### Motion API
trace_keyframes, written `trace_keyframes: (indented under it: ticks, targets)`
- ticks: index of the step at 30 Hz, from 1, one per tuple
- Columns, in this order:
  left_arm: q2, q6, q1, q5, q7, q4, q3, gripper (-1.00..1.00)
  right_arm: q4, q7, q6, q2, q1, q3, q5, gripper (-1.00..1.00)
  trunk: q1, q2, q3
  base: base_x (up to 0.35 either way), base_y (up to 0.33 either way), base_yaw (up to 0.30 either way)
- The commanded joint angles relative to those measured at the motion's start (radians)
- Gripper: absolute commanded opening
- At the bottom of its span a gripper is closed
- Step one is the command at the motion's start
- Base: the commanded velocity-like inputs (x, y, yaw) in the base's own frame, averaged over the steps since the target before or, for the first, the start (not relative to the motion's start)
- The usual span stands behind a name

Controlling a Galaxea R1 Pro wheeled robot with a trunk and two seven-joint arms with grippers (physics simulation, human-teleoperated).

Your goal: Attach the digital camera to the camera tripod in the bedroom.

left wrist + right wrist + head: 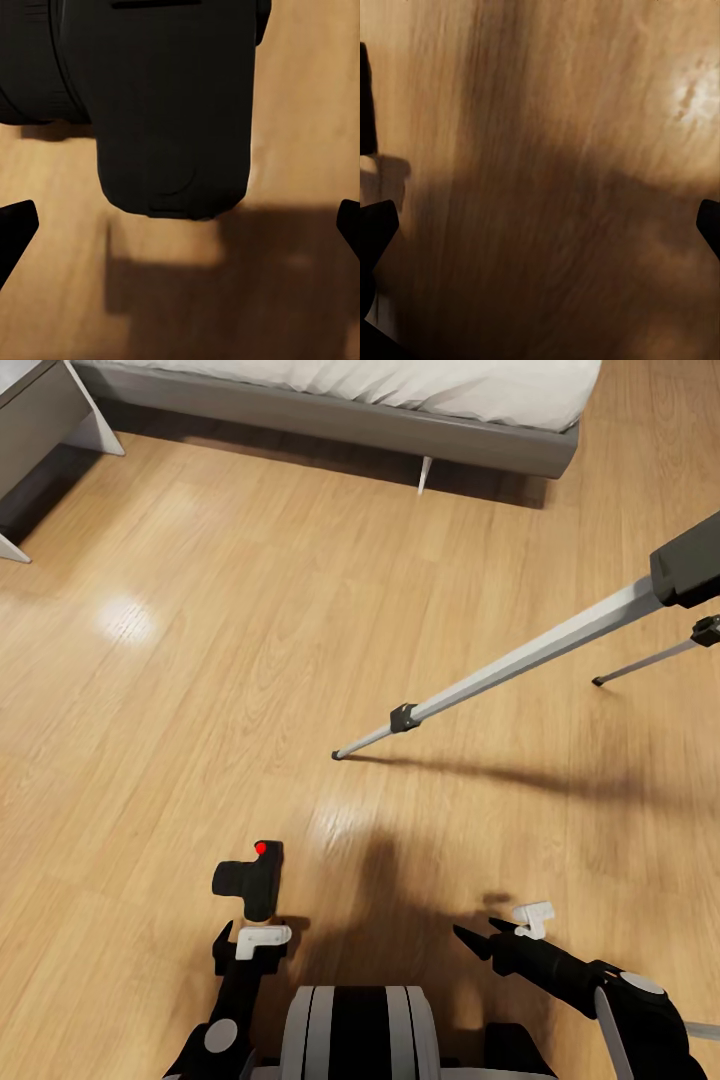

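The digital camera (252, 880), black with a red dot on top, lies on the light wood floor just in front of my left gripper (254, 934). In the left wrist view its dark body (176, 105) looms close, ahead of the spread fingertips (15, 225), and nothing sits between them. The left gripper is open. My right gripper (485, 937) hovers low over bare floor to the right, also open, its fingertips (375, 225) wide apart. The camera tripod (520, 660) stands at the right. A silver leg slants down to a black foot, and its top runs out of the view.
A low grey bed (350, 415) with a white mattress runs across the far side. A grey bedside unit (40, 410) stands at the far left. A second tripod leg (645, 660) touches down at the right. Open wood floor (200, 660) lies between me and the bed.
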Motion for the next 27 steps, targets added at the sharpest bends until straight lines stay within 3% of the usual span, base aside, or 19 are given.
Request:
trace_keyframes:
  ticks: [1,14,27]
  targets:
    - [0.0,0.0,0.0,-0.01,0.008,0.001,-0.002,1.0,-0.001,0.006,0.006,0.0,-0.001,-0.002,0.003,1.0,0.0,0.0,0.0,0.002,0.0,0.0]
    - [-0.002,0.003,0.0,-0.01,0.008,0.008,-0.002,1.0,-0.002,0.007,0.008,-0.001,-0.001,-0.001,0.003,1.0,0.0,0.0,0.0,0.012,0.0,0.0]
    - [-0.005,0.003,0.0,-0.009,0.008,0.008,-0.002,1.0,-0.001,0.007,0.008,0.0,-0.001,-0.001,0.003,1.0,0.0,0.0,0.0,0.232,0.0,0.0]
